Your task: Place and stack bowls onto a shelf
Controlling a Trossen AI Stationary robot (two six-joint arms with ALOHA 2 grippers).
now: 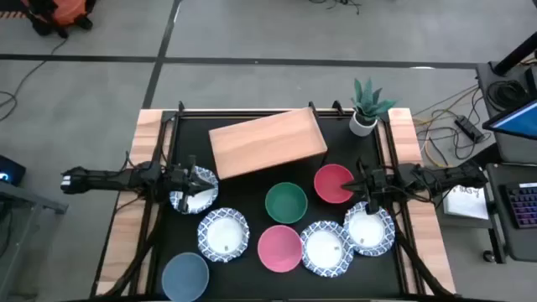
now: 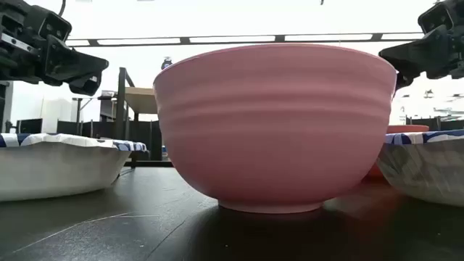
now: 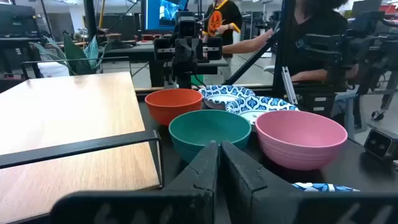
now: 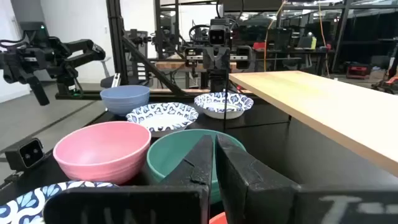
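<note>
Eight bowls stand on the black table in front of the wooden shelf [image 1: 267, 143]: red [image 1: 334, 183], green [image 1: 286, 202], pink [image 1: 279, 247], blue-grey [image 1: 185, 275], and four white ones with blue patterned rims [image 1: 224, 233] [image 1: 325, 247] [image 1: 369, 228] [image 1: 191, 195]. My left gripper [image 1: 201, 180] hovers shut over the left patterned bowl, clear of it in the low view [image 2: 81, 71]. Its closed fingertips [image 3: 219, 155] point toward the green bowl [image 3: 209, 130]. My right gripper [image 1: 352, 186] hovers shut at the red bowl's near right edge [image 2: 395, 59], its fingers closed [image 4: 214, 152].
A small white pot with a green plant [image 1: 367, 107] stands at the table's far right corner. Pale wooden strips [image 1: 134, 210] edge the table. The shelf top [image 3: 68, 112] is bare. A person [image 3: 311, 31] stands beyond the table's right side.
</note>
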